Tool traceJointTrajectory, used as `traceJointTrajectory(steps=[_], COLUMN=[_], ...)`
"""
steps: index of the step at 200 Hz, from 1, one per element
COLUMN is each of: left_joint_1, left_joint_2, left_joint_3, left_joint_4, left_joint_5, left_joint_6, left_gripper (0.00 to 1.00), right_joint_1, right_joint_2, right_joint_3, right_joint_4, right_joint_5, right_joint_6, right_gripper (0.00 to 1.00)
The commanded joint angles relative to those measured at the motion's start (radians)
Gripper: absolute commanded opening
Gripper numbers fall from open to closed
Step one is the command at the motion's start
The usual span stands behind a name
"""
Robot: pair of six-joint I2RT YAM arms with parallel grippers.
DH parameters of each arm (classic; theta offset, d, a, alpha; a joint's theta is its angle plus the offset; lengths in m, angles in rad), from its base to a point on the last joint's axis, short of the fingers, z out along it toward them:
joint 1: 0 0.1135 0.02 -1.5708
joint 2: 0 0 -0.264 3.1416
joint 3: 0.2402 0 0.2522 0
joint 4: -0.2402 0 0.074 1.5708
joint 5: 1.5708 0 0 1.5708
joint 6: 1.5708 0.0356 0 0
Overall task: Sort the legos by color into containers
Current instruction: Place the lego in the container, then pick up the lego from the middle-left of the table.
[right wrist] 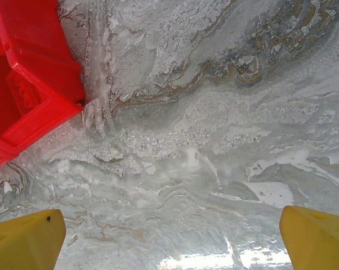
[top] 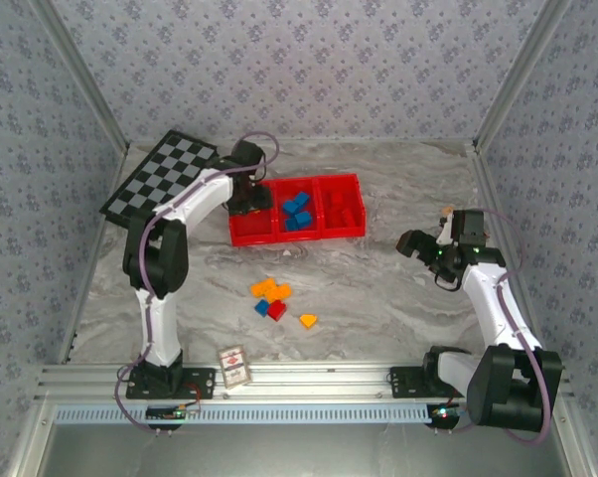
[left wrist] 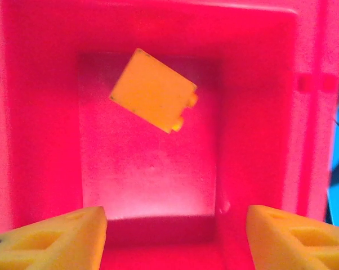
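The left gripper (left wrist: 175, 228) is held over the left compartment of the tray (top: 297, 237), its jaws spread wide with nothing between them. On that compartment's floor an orange brick (left wrist: 152, 90) is seen lying flat and askew, apart from the fingers. In the middle compartment blue bricks (top: 297, 211) are seen, and in the right one red bricks (top: 345, 209). The right gripper (right wrist: 172, 225) is held above the bare table (top: 398, 298), just right of the tray's near corner; its jaws are likewise spread wide and nothing is gripped. In front of the tray a loose cluster is spread on the table: orange pieces (top: 271, 289), a blue piece (top: 262, 307), a red piece (top: 277, 310) and, just right of them, a lone orange piece (top: 308, 320). A card box (top: 233, 365) is set at the near edge, and a checkered board (top: 160, 174) is seen at the far left.
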Motion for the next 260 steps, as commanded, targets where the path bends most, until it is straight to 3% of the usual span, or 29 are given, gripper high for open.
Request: traceJointTrajectory(steps=[1, 37, 73, 114, 143, 193, 223, 260], left_joint_1=[-0.046, -0.111, -0.183, -0.372, -0.489, -0.63, -0.675, -0.722], left_joint_2=[-0.123, -0.23, -0.288, -0.248, -0.179, -0.127, -0.122, -0.092], left_joint_3=[-0.017, -0.103, -0.147, -0.096, -0.081, -0.145, -0.193, -0.203], left_joint_4=[0.008, 0.002, -0.063, -0.239, -0.331, -0.348, -0.282, -0.268], left_joint_5=[0.017, 0.036, 0.159, 0.132, 0.106, 0.084, 0.089, 0.07], left_joint_6=[0.054, 0.107, 0.178, 0.31, 0.334, 0.248, 0.121, 0.064], left_gripper=[0.74, 0.81, 0.85, 0.86, 0.86, 0.84, 0.82, 0.78], right_joint_1=[-0.007, -0.007, -0.007, -0.007, -0.007, -0.007, -0.006, -0.004], right_joint_2=[0.006, 0.009, 0.009, 0.009, 0.003, -0.016, -0.015, -0.012], right_joint_3=[0.019, 0.018, 0.018, 0.016, 0.02, 0.022, 0.021, 0.022], right_joint_4=[-0.017, -0.012, -0.009, -0.007, -0.018, -0.035, -0.029, -0.026], right_joint_5=[-0.003, -0.008, -0.011, -0.017, -0.015, -0.006, -0.011, -0.021], right_joint_6=[-0.015, -0.011, -0.009, -0.002, -0.002, -0.005, 0.005, 0.011], right_gripper=[1.0, 1.0, 1.0, 1.0, 1.0, 1.0, 1.0, 1.0])
